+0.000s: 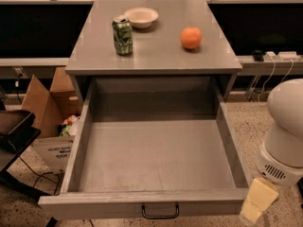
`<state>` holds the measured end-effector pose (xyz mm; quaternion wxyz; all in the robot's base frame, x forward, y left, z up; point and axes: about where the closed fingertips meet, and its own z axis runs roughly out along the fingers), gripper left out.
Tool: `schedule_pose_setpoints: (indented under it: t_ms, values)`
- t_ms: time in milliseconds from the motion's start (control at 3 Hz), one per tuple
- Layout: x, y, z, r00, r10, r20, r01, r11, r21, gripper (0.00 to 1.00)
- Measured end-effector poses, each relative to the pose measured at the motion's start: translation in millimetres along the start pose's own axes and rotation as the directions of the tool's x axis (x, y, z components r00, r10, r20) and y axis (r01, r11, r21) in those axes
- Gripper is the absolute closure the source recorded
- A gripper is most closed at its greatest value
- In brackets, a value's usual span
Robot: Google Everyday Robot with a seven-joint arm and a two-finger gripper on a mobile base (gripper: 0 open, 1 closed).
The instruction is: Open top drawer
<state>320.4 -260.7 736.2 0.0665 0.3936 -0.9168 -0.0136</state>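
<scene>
The top drawer (156,160) of the grey cabinet stands pulled far out toward me, its deep grey tray empty. Its flat front panel (94,207) runs along the bottom of the view, with the small dark bail handle (160,213) at its centre. My white arm (284,131) hangs to the right of the drawer. My gripper (256,200), a pale yellow tip, sits just off the drawer's front right corner, beside the front panel and away from the handle. No other drawer fronts are in view.
On the cabinet top (156,51) stand a green can (123,35), a white bowl (140,17) and an orange (191,38). A cardboard box (45,108) sits on the floor at left, beside a dark stand (14,131). Cables (277,67) run at right.
</scene>
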Motion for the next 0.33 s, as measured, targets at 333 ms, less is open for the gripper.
schedule_pose_setpoints:
  t_ms: [333]
  values:
    - [49.4, 40.6, -25.2, 0.999, 0.039, 0.005, -0.039, 0.9976, 0.057, 0.0]
